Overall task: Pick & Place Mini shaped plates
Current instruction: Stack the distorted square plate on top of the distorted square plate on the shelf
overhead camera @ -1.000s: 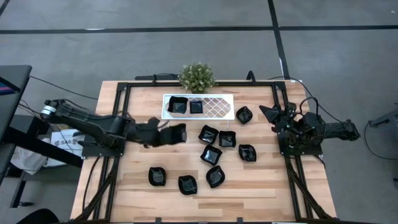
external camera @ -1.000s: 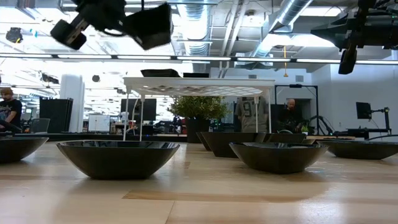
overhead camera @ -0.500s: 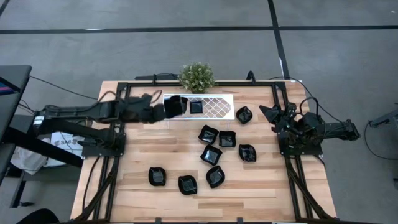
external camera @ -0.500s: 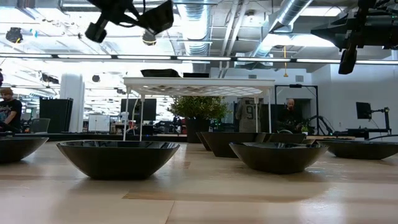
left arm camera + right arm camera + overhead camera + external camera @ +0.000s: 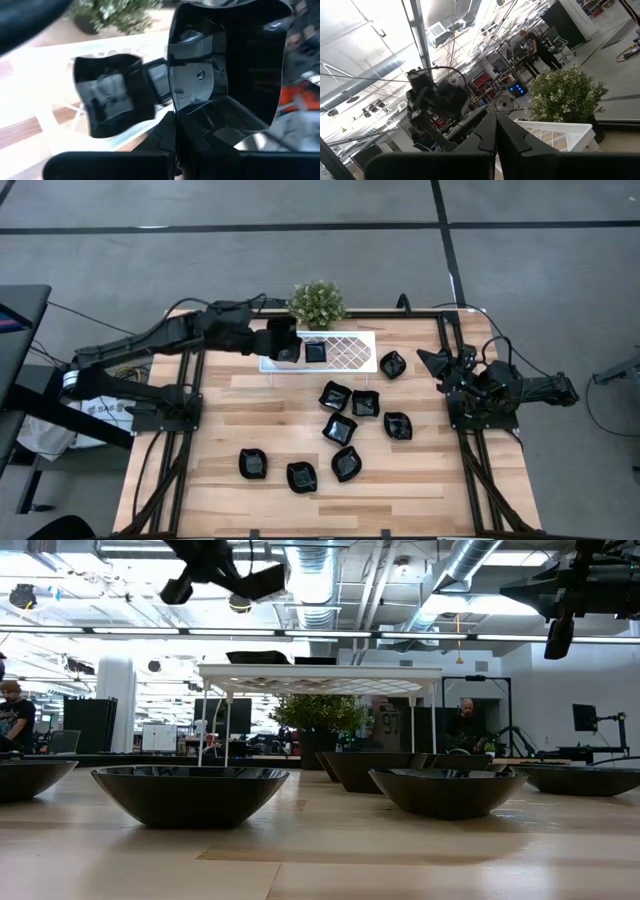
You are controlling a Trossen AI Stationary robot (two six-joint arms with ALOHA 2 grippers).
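Observation:
My left gripper (image 5: 270, 340) is shut on one black mini shaped plate (image 5: 286, 340), held above the left end of the white lattice tray (image 5: 345, 350). In the left wrist view the held plate (image 5: 225, 70) fills the right half. Beyond it a wavy plate (image 5: 112, 97) and a square plate (image 5: 157, 82) lie on the tray. The low view shows the held plate (image 5: 262, 582) high up. Several more plates lie on the table, among them three (image 5: 334, 395), (image 5: 397, 425), (image 5: 253, 464). My right gripper (image 5: 434, 364) waits shut at the table's right side. My left gripper pinches the plate's rim (image 5: 197, 117) between its two shut fingers (image 5: 165, 135). The fingers slant down, coming from the table's left. The plate stands tilted ahead of the fingers, its hollow toward the wrist camera, lifted clear above the tray.
A small green potted plant (image 5: 317, 302) stands just behind the tray at the far edge. Black frame rails (image 5: 190, 420) run along the table's left and right sides. Bare wood lies between the tray and the near plates on the left.
My left gripper has swung from the table's left middle toward the far edge and upward, carrying the plate over the tray's left end. Its wrist has rolled, so the plate shows more edge-on in the low view. It stays shut.

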